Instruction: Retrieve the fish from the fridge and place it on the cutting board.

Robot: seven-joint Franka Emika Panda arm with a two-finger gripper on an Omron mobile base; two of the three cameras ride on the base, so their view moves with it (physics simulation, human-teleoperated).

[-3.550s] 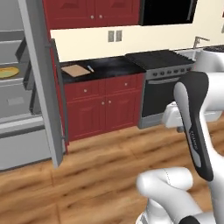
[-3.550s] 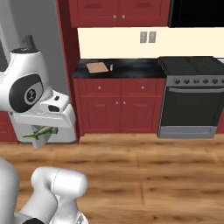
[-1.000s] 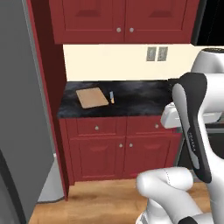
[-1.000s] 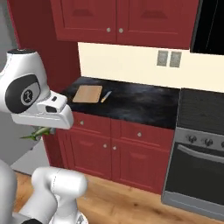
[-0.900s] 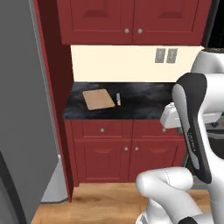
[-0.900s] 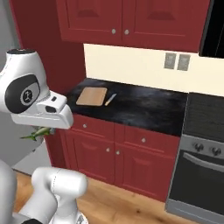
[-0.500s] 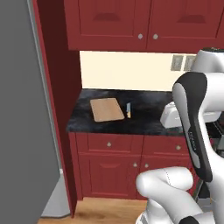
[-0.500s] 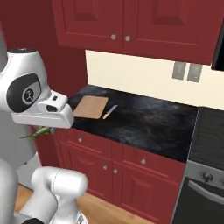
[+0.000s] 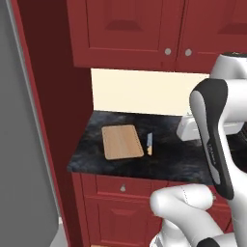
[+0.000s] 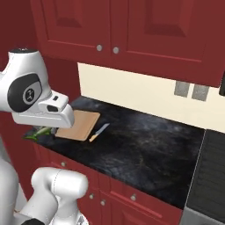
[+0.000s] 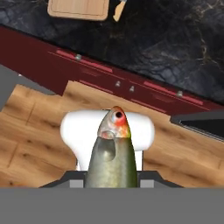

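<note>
Clamped tight on the fish point(image 11: 112, 153) (head pointing away from the claw, tail just peeking out at point(image 10: 36, 133)). Rolled nearer the counter point(image 9: 169, 161) within the last second, so cutting board point(image 11: 78, 8) loomed larger than before, lying ahead of the claw point(image 11: 112, 183), beyond the cabinet front, knife point(image 9: 149, 144) just beside it. Fridge leg apparently finished; reaching over and setting down judged next.

You're looking at the cutting board point(image 9: 122, 142) lying on the counter point(image 9: 169, 161), a knife point(image 9: 149, 144) just beside its right, cabinets point(image 9: 144, 34) hanging above.
</note>
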